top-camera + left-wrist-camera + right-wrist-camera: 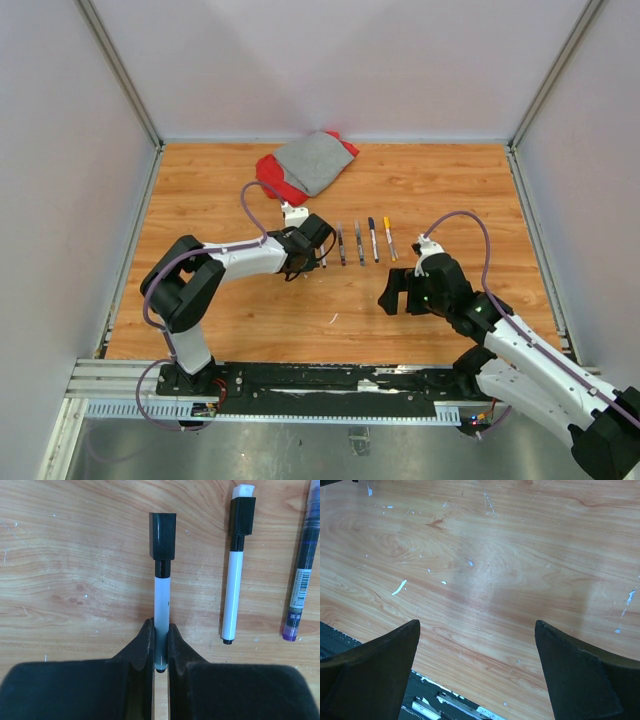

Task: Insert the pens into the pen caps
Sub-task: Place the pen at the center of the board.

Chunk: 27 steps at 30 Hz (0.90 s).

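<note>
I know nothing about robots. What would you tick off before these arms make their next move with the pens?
1. Left fingers clamped on the held pen: ok.
2. Black cap sitting on that pen's far end: ok. Pushed fully home: cannot tell.
3. Neighbouring pen lying apart from the held pen: ok.
4. Right fingers open with nothing between them: ok.
5. Right fingers away from the row of pens, over bare table: ok.
6. Held pen lifted off the table or resting on it: cannot tell.
</note>
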Available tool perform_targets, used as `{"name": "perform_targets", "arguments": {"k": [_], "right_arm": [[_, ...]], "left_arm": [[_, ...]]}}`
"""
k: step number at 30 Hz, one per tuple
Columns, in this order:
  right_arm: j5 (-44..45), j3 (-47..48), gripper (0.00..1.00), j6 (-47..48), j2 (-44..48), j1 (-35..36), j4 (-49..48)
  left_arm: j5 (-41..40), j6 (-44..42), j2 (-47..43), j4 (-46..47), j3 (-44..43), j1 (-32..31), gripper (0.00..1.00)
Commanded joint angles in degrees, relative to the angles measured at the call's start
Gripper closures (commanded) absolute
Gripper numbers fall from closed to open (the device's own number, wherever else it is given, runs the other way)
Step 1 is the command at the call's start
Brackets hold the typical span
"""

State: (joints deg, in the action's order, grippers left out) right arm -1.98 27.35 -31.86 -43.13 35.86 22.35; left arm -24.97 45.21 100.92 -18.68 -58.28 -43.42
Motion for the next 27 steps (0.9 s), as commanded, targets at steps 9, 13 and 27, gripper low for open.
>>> {"name": "perform_targets", "arguments": {"k": [9,13,27], "right_arm": [[-0.84,-0.9,0.04,-0.19,1.32,-0.72,-0.43],[-0.75,-0.72,0.04,-0.2,2.2,-0.67,0.45],[-0.46,0.3,0.01,0.04,6.7,-0.76,3.29]], "left_arm": [[-0.82,1.3,1.99,1.07,-0.56,0.91,0.72],[-0.76,1.32,1.78,1.36,-0.47,1.31,0.7],[-1.79,0.95,-3.06,1.91,0.3,1.49,0.64]]}}
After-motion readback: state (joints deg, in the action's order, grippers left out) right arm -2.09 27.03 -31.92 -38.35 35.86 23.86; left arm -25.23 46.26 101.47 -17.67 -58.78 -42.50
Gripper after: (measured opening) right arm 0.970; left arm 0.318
